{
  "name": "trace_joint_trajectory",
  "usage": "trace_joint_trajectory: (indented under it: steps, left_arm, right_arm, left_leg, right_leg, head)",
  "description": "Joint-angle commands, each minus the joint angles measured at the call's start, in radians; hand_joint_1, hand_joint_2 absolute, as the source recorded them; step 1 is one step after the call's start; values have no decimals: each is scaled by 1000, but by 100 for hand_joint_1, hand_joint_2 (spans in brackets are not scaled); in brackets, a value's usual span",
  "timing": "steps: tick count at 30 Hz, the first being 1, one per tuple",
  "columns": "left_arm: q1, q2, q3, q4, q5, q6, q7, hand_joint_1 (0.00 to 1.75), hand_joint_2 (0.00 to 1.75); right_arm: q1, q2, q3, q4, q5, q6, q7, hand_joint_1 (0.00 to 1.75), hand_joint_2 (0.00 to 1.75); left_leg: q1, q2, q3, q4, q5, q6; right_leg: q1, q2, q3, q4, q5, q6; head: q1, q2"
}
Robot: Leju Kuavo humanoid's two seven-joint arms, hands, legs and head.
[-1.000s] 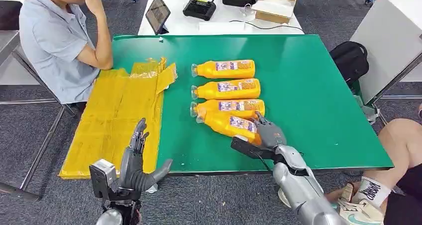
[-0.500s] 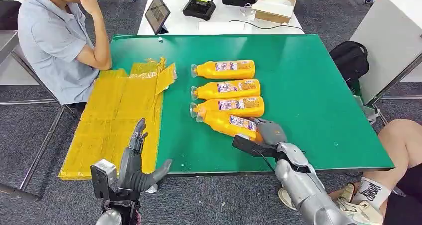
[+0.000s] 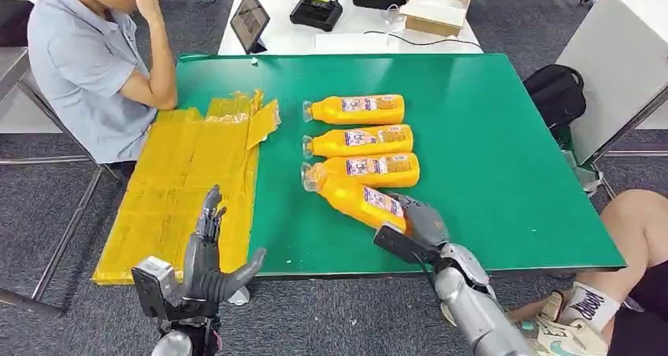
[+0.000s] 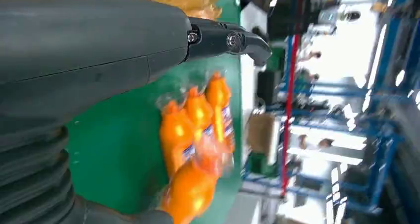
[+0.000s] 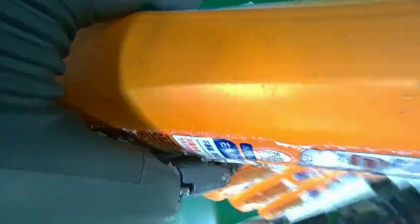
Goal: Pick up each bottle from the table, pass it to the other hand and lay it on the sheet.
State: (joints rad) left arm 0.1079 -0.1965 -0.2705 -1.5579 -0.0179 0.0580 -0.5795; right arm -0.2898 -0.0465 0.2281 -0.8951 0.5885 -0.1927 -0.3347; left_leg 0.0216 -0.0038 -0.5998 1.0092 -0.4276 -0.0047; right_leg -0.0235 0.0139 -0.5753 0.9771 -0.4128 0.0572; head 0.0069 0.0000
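Observation:
Several orange bottles lie on the green table (image 3: 488,151). My right hand (image 3: 417,220) grips the base of the nearest orange bottle (image 3: 354,197), which is tilted with its cap end raised toward the others. In the right wrist view that bottle (image 5: 277,80) sits against the palm. Three more bottles (image 3: 358,109) (image 3: 361,141) (image 3: 370,167) lie in a row behind it. The yellow sheet (image 3: 189,179) covers the table's left end. My left hand (image 3: 211,254) stands open over the sheet's near edge, fingers (image 4: 228,38) spread, holding nothing.
A person in a grey shirt (image 3: 87,64) sits at the table's left corner, elbow on it. A white table (image 3: 346,25) behind carries a tablet, a controller and a cardboard box. A black bag (image 3: 555,92) and another person's leg (image 3: 630,230) are at the right.
My right hand has kept hold of the nearest bottle's base and drawn it slightly toward me, its cap end rising. The left hand has barely moved.

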Motion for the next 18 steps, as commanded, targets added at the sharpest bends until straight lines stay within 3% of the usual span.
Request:
trace_joint_trajectory:
  steps: [1, 2, 18]
  left_arm:
    - [-25, 3, -18, 55, 174, -28, 34, 0, 175]
    - [-26, 0, -15, 66, 218, -41, 53, 0, 175]
    - [-38, 13, -46, 86, 255, -49, 71, 0, 175]
  right_arm:
    - [139, 95, -128, -309, -135, -150, -141, 173, 175]
    - [141, 104, -137, -322, -154, -166, -157, 166, 175]
    - [120, 132, -126, -341, -209, -200, -220, 175, 175]
  left_leg:
    - [0, 0, -3, 0, 0, 1]
    - [-1, 0, -6, 0, 1, 1]
    - [-1, 1, -11, 0, 0, 1]
  right_leg:
    - [0, -1, -4, 1, -1, -2]
    - [-1, -2, -6, 2, -1, -2]
    - [0, -1, -11, 1, -1, -3]
  head:
    - [0, 0]
    - [-1, 0]
    - [-1, 0]
